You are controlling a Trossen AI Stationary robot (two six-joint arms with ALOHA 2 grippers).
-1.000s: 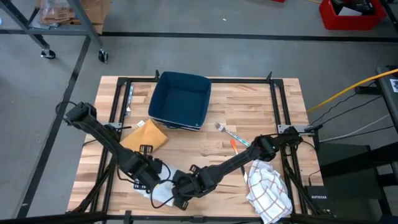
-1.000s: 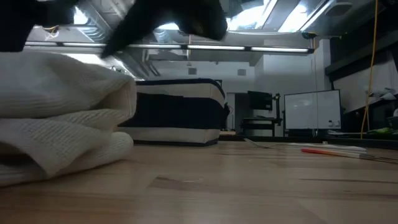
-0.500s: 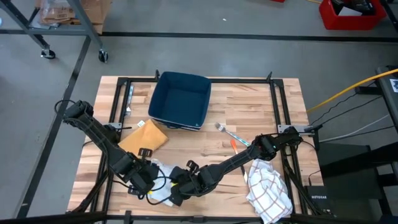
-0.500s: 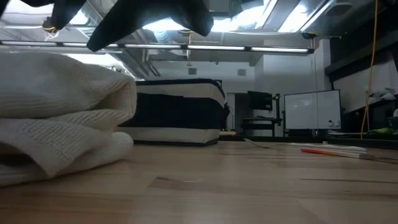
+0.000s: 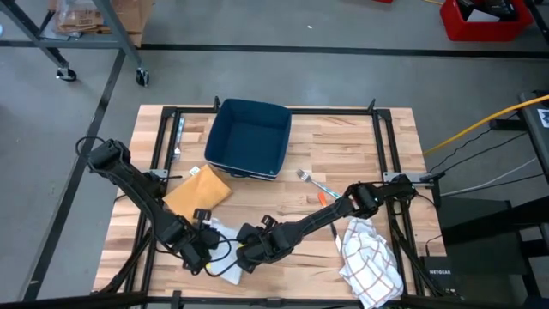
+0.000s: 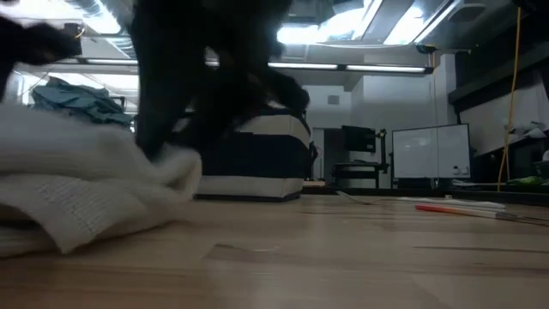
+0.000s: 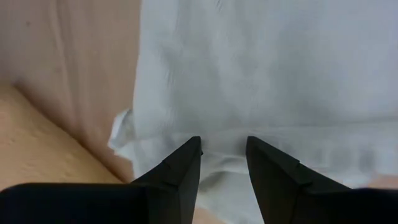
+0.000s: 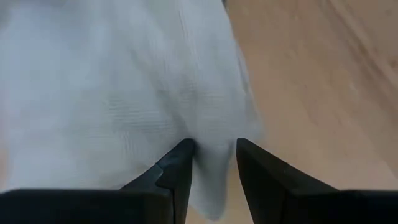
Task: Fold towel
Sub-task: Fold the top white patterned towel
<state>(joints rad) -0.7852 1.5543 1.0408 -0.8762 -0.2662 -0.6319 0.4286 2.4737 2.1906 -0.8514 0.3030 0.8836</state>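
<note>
High view: the white towel (image 5: 221,257) lies bunched near the front edge of the wooden table (image 5: 343,146), left of centre. The left gripper (image 5: 206,255) sits on the towel's left side and the right gripper (image 5: 244,256) on its right side, close together with cloth between and under them. Elsewhere on the table: a blue bin (image 5: 249,137), a tan envelope (image 5: 199,190), an orange pen (image 5: 323,202) and a checked cloth (image 5: 371,259) at the front right corner.

Low view: the towel (image 6: 77,197) rests in folds on the table at the left; dark arm parts blur above it.

Left wrist view: both fingers (image 7: 180,171) are part open over a fold of the towel (image 7: 261,74), cloth visible in the narrow gap.

Right wrist view: both fingers (image 8: 177,168) are likewise part open over the towel (image 8: 112,87), its edge hanging just beyond them over bare wood.
</note>
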